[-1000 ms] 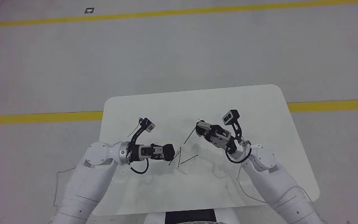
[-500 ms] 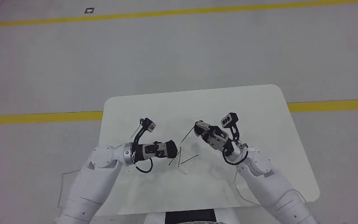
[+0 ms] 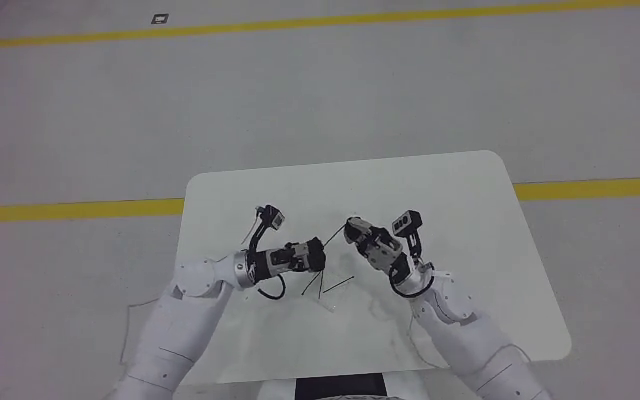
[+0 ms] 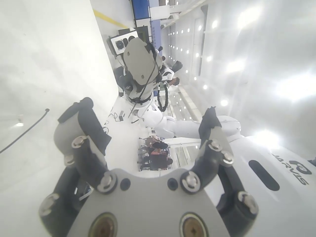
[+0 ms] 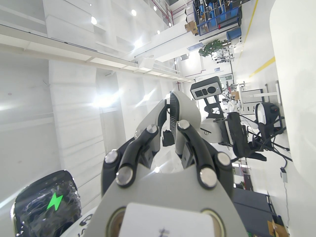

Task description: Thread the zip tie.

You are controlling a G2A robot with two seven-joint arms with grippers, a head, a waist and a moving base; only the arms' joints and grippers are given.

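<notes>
Four zip ties [image 3: 337, 286] (one in right claw [image 3: 349, 231])

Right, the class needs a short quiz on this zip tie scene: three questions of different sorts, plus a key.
1. True or false: the left end effector is clamped shut on something.
2. Multiple choice: the loose zip ties lie on A) the floor, B) the white table, C) a tray.
3. Fill in the blank: the right end effector is ____ on the held zip tie, a thin black strip sticking out toward the other arm.

Key: 1 false (its fingers stand wide apart with nothing between them); 2 B; 3 shut.
</notes>
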